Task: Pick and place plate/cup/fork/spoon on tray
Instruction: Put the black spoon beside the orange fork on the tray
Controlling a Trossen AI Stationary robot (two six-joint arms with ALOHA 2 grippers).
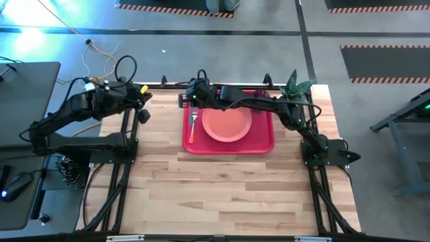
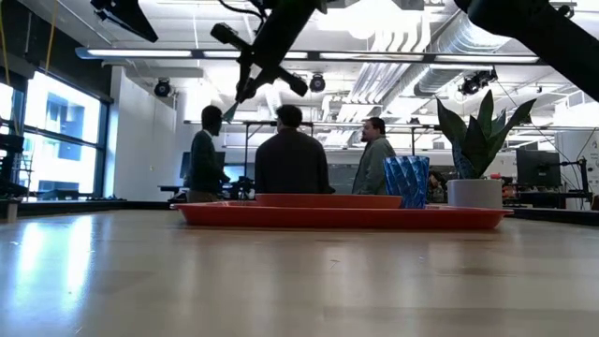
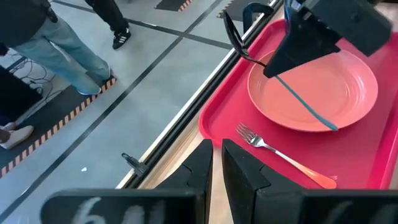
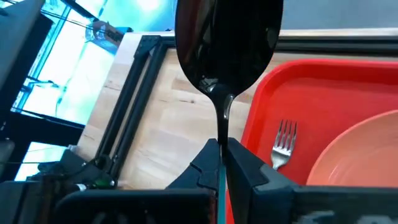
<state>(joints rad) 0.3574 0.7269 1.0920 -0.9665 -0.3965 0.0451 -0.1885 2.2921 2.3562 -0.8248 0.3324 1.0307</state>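
The red tray (image 1: 263, 144) lies at the table's far middle. On it are the salmon-pink plate (image 1: 227, 124), the orange-handled fork (image 1: 193, 125) along its left side, and the blue cup (image 2: 407, 182) toward its right. My right gripper (image 1: 195, 94) reaches over the tray's far left corner and is shut on the spoon (image 4: 225, 43), whose dark bowl sticks out past the fingers. My left gripper (image 3: 216, 165) is shut and empty over the table's far left part. My right gripper pinches the spoon between its two fingers where the metal neck meets the teal handle (image 4: 221, 163). The bowl (image 4: 225, 43) sticks out ahead of the fingertips. The teal handle (image 3: 308, 104) slants back over the plate. The spoon is lifted clear of the tray.
A white pot with a green plant (image 2: 474, 187) stands at the table's far right, beside the tray. Black frame rails (image 1: 127, 134) run along both table sides. Several people (image 2: 290, 154) stand in the room beyond the far edge. Bare wood (image 1: 228, 195) fills the near half.
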